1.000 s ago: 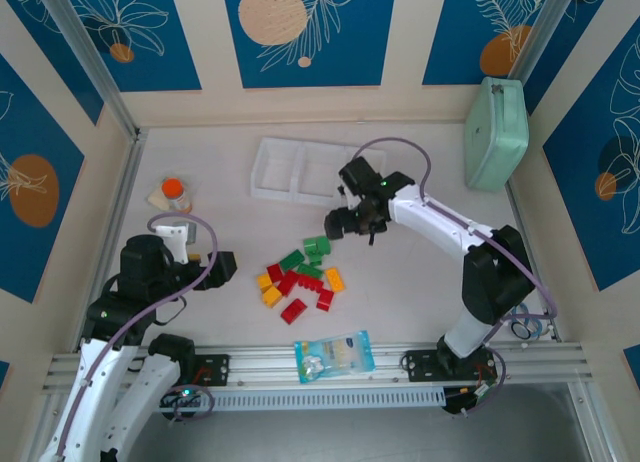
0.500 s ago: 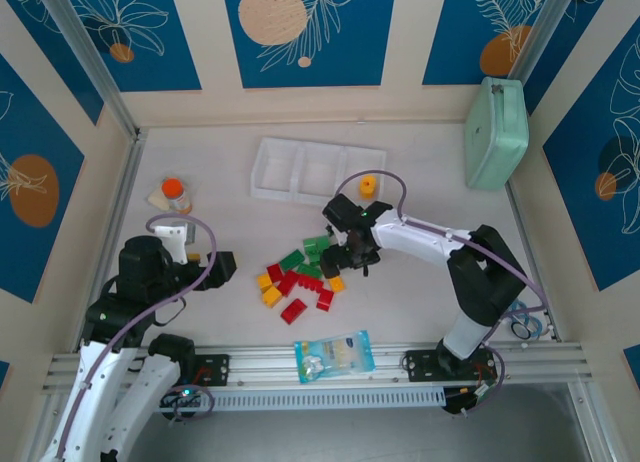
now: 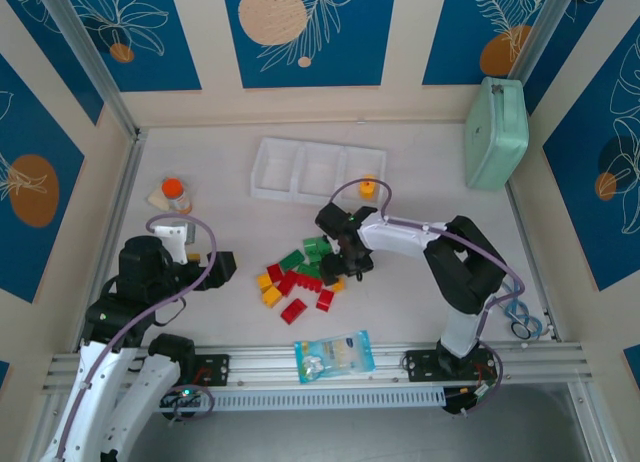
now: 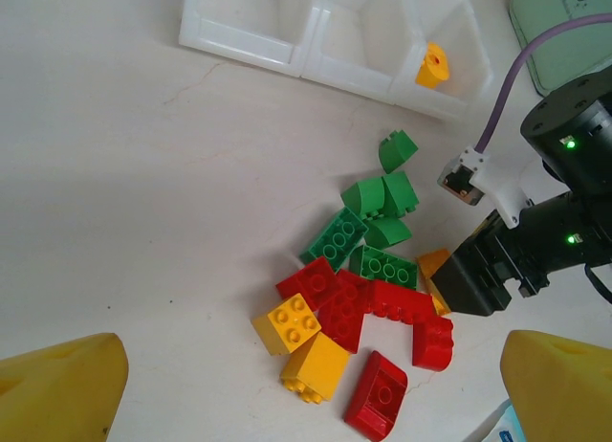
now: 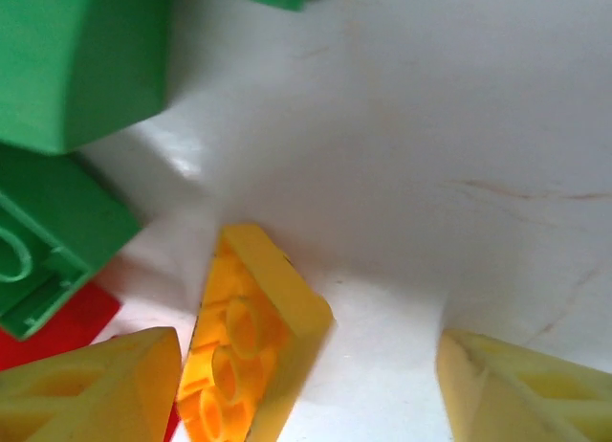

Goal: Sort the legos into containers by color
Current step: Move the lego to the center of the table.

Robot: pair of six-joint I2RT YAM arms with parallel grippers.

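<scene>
yellow-orange brick (image 5: pixel 244 337) at the right edge of the legos (image 3: pixel 300 277), lying on its side on the table (image 3: pixel 200 162) with its hollow underside facing the wrist camera. it lies just beside green bricks (image 5: pixel 76 69) and a red one (image 5: pixel 57 318). being on the pile's open flank, it is probably the easiest piece to straddle without disturbing the rest. the other legos lie in a loose mixed heap of red, green and yellow near the middle of the table, unsorted.

the white tray (image 3: pixel 270 172) of three joined compartments sits beyond the heap. its right-hand compartment holds a single yellow piece (image 3: pixel 368 188), which suggests that this compartment is for yellow. the other two look empty.

the right gripper (image 5: pixel 311 365) is low over the table with its jaws partly apart, one on each side of the yellow-orange brick. the left fingertip (image 5: pixel 96 385) is at or against the brick, and the right fingertip (image 5: pixel 516 385) is apart from it with bare table between. the brick is bracketed but not clamped. the step in hand is judged to be the grasp, before a carry to the yellow compartment.

the left gripper (image 3: pixel 222 267) is released, with its jaws wide apart and nothing between them, and is held back at the near left, clear of the heap.
</scene>
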